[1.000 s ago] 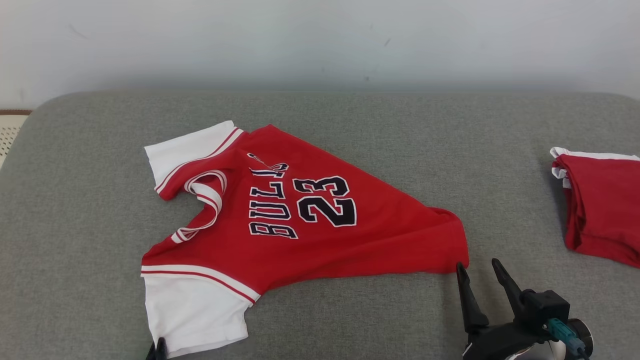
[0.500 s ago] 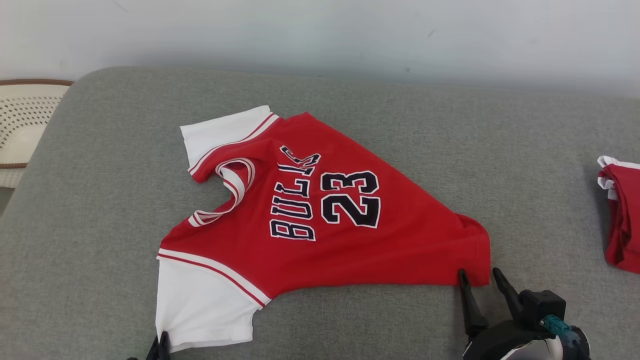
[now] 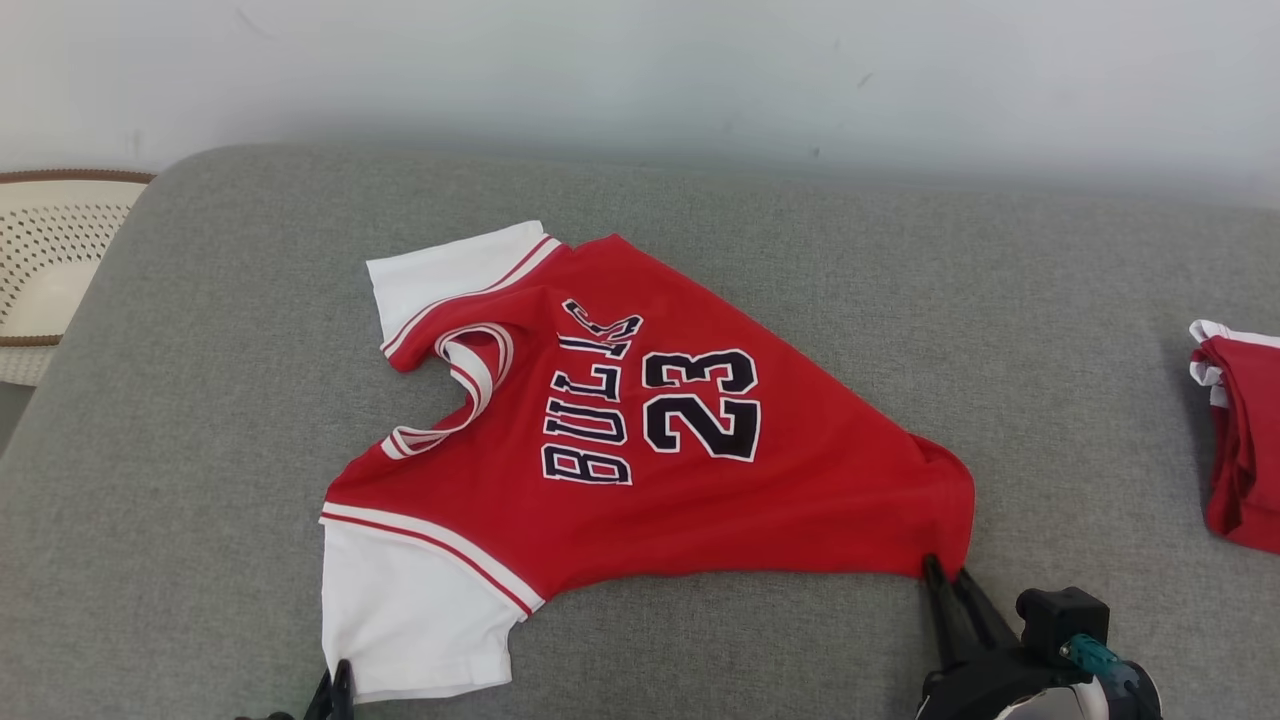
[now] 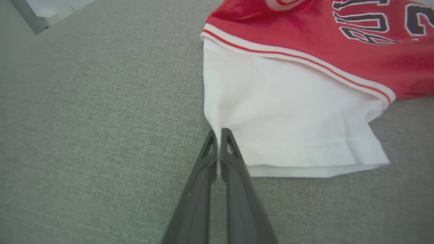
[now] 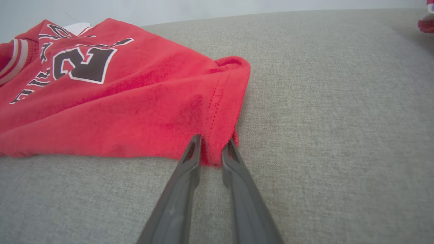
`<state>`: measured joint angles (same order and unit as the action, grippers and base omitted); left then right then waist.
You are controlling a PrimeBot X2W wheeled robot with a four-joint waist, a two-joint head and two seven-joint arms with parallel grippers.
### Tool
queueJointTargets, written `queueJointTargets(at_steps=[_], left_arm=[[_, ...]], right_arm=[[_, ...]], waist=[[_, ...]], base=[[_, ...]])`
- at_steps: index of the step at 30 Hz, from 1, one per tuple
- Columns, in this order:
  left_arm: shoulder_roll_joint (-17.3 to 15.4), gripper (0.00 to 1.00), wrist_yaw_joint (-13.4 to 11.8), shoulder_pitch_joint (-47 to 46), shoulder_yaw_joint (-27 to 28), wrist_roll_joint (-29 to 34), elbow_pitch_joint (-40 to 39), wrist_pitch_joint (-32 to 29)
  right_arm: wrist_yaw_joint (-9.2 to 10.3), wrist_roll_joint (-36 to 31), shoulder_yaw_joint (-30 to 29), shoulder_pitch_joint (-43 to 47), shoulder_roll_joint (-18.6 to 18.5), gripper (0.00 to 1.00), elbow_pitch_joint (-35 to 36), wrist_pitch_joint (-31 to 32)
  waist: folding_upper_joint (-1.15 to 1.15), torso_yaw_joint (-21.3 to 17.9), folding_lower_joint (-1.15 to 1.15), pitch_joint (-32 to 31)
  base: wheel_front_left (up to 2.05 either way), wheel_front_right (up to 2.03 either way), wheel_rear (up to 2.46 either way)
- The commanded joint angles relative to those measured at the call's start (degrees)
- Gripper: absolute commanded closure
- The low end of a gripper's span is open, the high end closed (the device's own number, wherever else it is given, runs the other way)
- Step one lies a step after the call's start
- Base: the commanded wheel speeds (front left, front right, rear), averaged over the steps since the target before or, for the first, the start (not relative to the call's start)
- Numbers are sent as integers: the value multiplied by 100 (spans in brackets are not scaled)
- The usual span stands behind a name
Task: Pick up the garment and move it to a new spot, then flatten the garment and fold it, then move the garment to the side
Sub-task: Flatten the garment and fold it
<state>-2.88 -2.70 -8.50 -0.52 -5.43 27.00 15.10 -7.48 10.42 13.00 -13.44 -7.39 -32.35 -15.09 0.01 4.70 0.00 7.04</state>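
Note:
The garment is a red jersey with white sleeves and dark "BULLS 23" lettering, lying spread on the grey cushion. My left gripper is shut on the outer corner of the near white sleeve; in the left wrist view the left gripper has its fingers pressed together at the sleeve's edge. My right gripper is at the jersey's near right hem corner. The right wrist view shows the right gripper closing on a fold of the red hem between its fingers.
Another red garment lies folded at the cushion's right edge, its corner at the top right of the right wrist view. A white perforated basket sits beyond the cushion's left end. A pale wall runs behind.
The right gripper's fingers, wide open just short of the hem corner, have moved onto it and are closing on the cloth. The head camera has shifted. The left gripper stays shut at the sleeve.

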Motion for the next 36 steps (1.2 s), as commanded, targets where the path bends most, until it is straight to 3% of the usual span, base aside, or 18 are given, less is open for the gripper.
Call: queueJointTargets(at_steps=[1,6,11,15,20,27,36], left_arm=[[-5,100,-4,46,4,8,-19,7],[-5,100,8,43,11,17,-135,7],[-4,100,54,-113,18,36,-519,7],[-33,100,191,-396,79,132,-908,8],[-406,100,551,-1372,6,403,-1172,7],[-1218,100,841,-3614,-335,846,-866,7],[-1584,100,952,-5791,-953,1208,-83,7]], right_arm=[[-2,55,44,50,-23,96,-29,-6],[-2,285,121,75,-17,100,64,-6],[-2,621,175,88,-151,100,905,-6],[-2,748,137,-158,-316,100,1503,-5],[-2,754,154,-868,-666,100,1858,-5],[-2,687,339,-2500,-1160,100,1685,-5],[-2,601,762,-4461,-1459,100,492,-4]], waist=[[-1,-12,0,-16],[-1,-25,0,-96],[-1,-82,0,-263],[-1,-177,0,-417],[-1,-242,0,-508],[-1,-349,0,-228],[-1,-400,0,774]], base=[[0,0,0],[0,0,0],[0,0,0],[0,0,0],[0,0,0],[0,0,0],[0,0,0]])
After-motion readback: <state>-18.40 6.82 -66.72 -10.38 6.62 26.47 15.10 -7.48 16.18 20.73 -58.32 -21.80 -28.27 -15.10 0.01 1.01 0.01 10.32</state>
